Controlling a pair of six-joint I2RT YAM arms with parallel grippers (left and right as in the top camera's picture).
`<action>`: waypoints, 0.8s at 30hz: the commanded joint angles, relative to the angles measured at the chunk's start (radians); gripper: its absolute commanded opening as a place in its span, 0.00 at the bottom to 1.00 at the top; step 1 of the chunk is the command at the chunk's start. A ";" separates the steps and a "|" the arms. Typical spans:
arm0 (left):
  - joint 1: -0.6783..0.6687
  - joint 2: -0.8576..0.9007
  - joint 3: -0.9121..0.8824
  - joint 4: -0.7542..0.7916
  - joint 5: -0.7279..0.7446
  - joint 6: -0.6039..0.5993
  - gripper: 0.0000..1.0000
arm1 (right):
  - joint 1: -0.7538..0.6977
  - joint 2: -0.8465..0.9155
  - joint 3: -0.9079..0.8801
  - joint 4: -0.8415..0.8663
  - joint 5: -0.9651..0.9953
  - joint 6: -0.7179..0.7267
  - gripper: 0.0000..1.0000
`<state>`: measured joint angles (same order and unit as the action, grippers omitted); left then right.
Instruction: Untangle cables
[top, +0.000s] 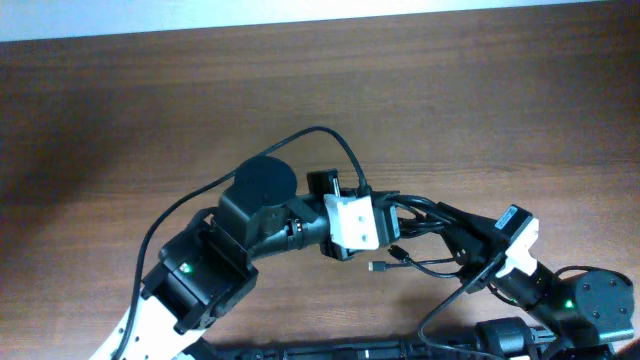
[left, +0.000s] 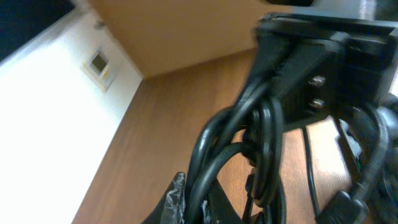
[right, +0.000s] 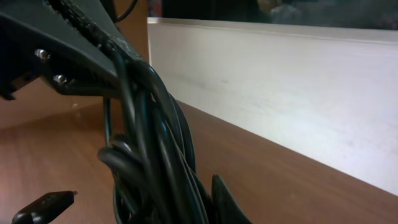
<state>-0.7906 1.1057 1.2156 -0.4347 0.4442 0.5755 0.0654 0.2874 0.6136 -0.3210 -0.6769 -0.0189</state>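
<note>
Spanning side to side, cables (top: 420, 266) are clamped by left gripper (top: 392, 222) at one end, right gripper (top: 442, 230) opposite.

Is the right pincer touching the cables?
Touching. Left wrist view shows the cables pressed tight against the right pincer, with no gap.

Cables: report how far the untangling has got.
Done: little to show; no cord visibly lies free. In hand: the left end effector and the right end effector meet mid-table and appear to grip the cables, one twisted bundle in both wrist views. Two plug ends dangle above the table. Left: pulling every cord apart and laying each out separately.
</note>
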 joint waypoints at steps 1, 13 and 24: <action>0.027 -0.004 0.014 0.003 -0.395 -0.211 0.00 | -0.008 -0.009 0.013 -0.003 0.161 0.071 0.04; 0.027 -0.003 0.014 -0.008 -0.400 -0.216 0.00 | -0.008 -0.009 0.013 -0.072 0.338 0.132 0.04; 0.027 -0.003 0.014 -0.034 -0.580 -0.561 0.28 | -0.008 -0.009 0.013 -0.062 0.360 0.171 0.04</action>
<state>-0.7723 1.1202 1.2156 -0.4675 -0.0689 0.1070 0.0654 0.2932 0.6136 -0.3950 -0.3515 0.1429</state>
